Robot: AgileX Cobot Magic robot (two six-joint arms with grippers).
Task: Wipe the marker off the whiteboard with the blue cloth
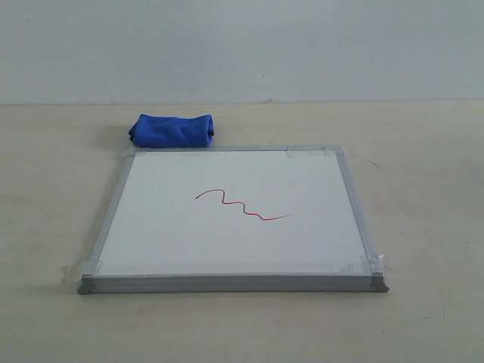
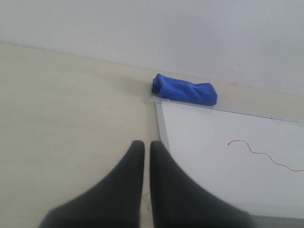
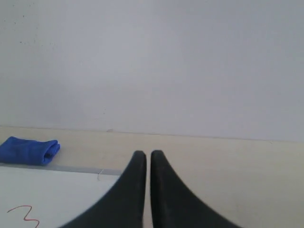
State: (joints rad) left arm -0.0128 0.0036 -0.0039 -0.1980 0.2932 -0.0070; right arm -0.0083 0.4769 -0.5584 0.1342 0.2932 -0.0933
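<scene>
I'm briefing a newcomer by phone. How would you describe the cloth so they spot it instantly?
Find the rectangular whiteboard lying flat on the beige table. By its far edge, near the left corner, lies the blue cloth, a bunched roll. Nothing else is blue or soft.

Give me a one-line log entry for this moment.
phase: wipe not started | blue cloth: bunched, off whiteboard, by far-left corner | marker: intact | left pincer: shut, empty | right pincer: shut, empty

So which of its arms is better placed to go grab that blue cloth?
Probably the left. The blue cloth lies beyond the whiteboard's far left corner, on that arm's side. The left end effector nearly faces it; from the right end effector it sits well off to one side.
</scene>
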